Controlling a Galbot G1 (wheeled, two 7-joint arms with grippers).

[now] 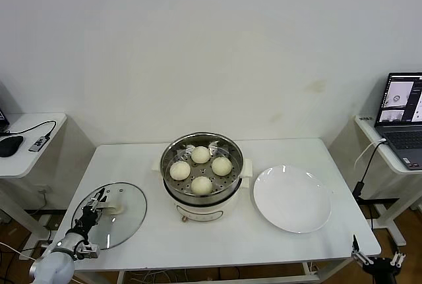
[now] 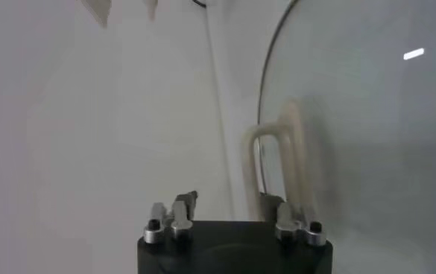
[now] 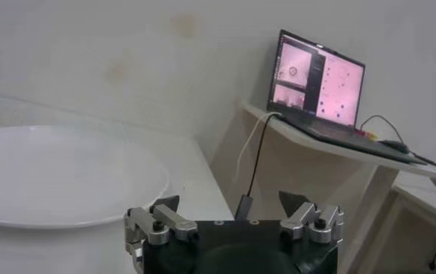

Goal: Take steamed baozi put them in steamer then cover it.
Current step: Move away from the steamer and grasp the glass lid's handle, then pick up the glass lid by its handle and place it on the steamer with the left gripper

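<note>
A: Where are the steamed baozi (image 1: 200,154)?

B: All four sit on the perforated tray inside the steamer (image 1: 198,140), which stands uncovered in the middle of the bench (image 1: 198,244). They lie in a rough diamond, close together but each showing its own outline.

A: And the cover (image 1: 125,221)?

B: It lies flat on the bench at the robot's left, well apart from the steamer, with its cream handle (image 1: 117,201) facing up.

A: Is an arm on it?

B: The left gripper (image 1: 102,199) is right at that handle. In the left wrist view, the handle (image 2: 277,149) rises just beside one side of the left gripper (image 2: 231,201), with the glass of the cover (image 2: 367,134) behind it. Whether it has actually closed on the handle, I cannot tell.

A: The other arm?

B: The right gripper (image 1: 376,261) hangs low off the bench's near right corner, touching nothing. Its own camera shows the right gripper (image 3: 231,205) with its fingers (image 3: 165,205) spread wide and nothing between them.

A: Anything else around?

B: A white plate (image 1: 293,198) lies to the right of the steamer, near it but not touching. An open laptop (image 1: 402,116) stands on a side table further right
</note>
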